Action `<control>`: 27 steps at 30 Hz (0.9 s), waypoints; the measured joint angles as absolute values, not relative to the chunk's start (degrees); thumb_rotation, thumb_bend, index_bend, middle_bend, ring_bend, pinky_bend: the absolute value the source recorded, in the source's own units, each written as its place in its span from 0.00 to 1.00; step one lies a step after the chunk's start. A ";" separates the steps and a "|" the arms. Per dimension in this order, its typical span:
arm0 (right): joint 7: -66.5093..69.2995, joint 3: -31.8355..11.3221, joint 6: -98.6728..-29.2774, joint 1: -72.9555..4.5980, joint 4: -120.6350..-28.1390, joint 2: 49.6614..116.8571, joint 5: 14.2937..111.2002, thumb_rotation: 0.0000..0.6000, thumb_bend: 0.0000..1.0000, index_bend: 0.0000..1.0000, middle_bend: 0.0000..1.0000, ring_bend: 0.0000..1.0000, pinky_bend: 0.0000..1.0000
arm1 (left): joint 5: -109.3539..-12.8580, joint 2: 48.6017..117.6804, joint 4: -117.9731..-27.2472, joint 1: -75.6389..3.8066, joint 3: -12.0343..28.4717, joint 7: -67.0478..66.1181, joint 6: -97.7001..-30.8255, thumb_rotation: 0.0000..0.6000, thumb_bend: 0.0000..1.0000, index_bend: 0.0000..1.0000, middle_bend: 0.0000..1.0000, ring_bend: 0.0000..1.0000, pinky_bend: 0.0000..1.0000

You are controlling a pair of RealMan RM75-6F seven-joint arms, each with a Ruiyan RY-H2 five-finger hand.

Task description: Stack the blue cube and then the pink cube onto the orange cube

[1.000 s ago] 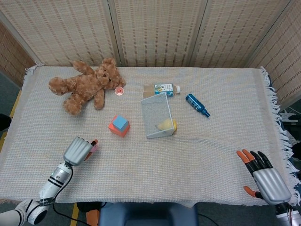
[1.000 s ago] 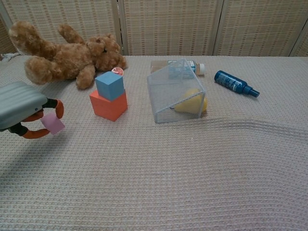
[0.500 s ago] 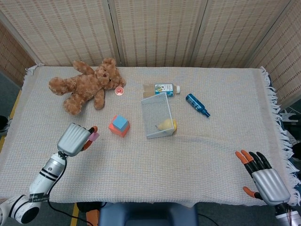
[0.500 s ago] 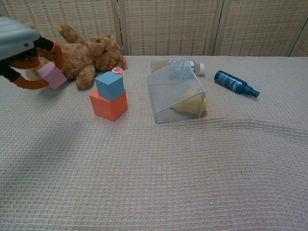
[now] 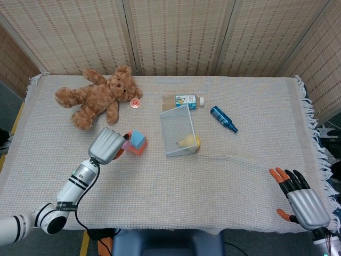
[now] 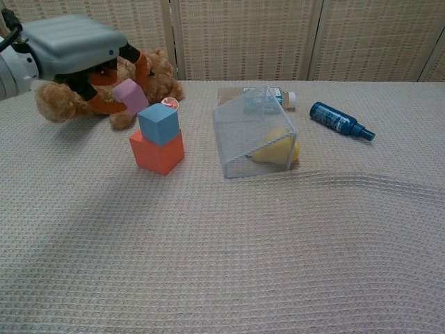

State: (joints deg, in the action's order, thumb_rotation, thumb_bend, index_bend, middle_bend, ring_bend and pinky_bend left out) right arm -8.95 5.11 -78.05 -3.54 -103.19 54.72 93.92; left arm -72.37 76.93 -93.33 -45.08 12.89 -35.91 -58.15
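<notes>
Left hand (image 6: pixel 83 52), upper left of chest view, pinching small pink foam-like cube (image 6: pixel 131 95) in fingertips, just up-left of blue cube (image 6: pixel 159 124) already atop orange cube (image 6: pixel 157 151). Likely light, slightly soft; grip opposite flat faces. Right hand (image 5: pixel 301 198), lower right, fingers spread, holding nothing.

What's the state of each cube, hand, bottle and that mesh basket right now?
Orange cube: on the cloth, carrying the blue cube.
Blue cube: stacked on the orange cube.
Pink cube: held in the air, tilted.
Left hand: grips the pink cube.
Right hand: holds nothing, fingers apart.
Mesh basket: tipped over, yellow object inside.
Blue bottle: lying down.
</notes>
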 measured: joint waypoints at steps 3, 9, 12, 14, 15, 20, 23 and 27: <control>-9.12 4.94 -77.46 -3.82 -103.25 54.80 93.33 1.00 0.08 0.00 0.00 0.00 0.00 | -69.72 78.77 -91.54 -47.09 13.90 -36.91 -56.69 1.00 0.29 0.60 1.00 1.00 1.00; -9.12 4.62 -77.12 -4.06 -103.36 54.80 92.53 1.00 0.08 0.00 0.00 0.00 0.00 | -66.52 80.97 -89.39 -49.65 14.64 -38.65 -55.35 1.00 0.30 0.60 1.00 1.00 1.00; -8.84 4.54 -77.30 -4.04 -103.42 54.66 92.43 1.00 0.09 0.00 0.00 0.00 0.00 | -65.50 81.51 -89.18 -50.45 14.68 -39.64 -55.34 1.00 0.29 0.60 1.00 1.00 1.00; -8.73 4.54 -77.23 -4.07 -103.42 54.60 92.40 1.00 0.09 0.00 0.00 0.00 0.00 | -64.79 81.85 -89.07 -50.99 14.63 -40.44 -55.39 1.00 0.29 0.60 1.00 1.00 1.00; -8.71 4.55 -77.17 -4.10 -103.42 54.57 92.39 1.00 0.09 0.00 0.00 0.00 0.00 | -64.47 82.03 -89.01 -51.25 14.60 -40.74 -55.42 1.00 0.29 0.60 1.00 1.00 1.00; -8.38 4.55 -77.20 -4.16 -103.42 54.41 92.38 1.00 0.08 0.00 0.00 0.00 0.00 | -62.96 82.82 -88.50 -52.37 14.32 -41.99 -55.52 1.00 0.29 0.59 1.00 1.00 1.00; -8.11 4.54 -77.35 -4.13 -103.43 54.28 92.42 1.00 0.08 0.00 0.00 0.00 0.00 | -61.86 83.15 -88.09 -52.92 14.07 -42.96 -55.57 1.00 0.29 0.59 1.00 1.00 1.00; -7.81 4.57 -77.59 -4.06 -103.41 54.14 92.59 1.00 0.08 0.00 0.00 0.00 0.00 | -60.74 83.50 -87.51 -53.44 13.68 -43.52 -55.88 1.00 0.29 0.59 1.00 1.00 1.00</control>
State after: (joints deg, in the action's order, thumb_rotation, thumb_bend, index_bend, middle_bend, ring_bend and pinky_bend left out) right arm -7.81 4.57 -77.59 -4.06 -103.41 54.14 92.59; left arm -60.74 83.50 -87.51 -53.44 13.68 -43.52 -55.88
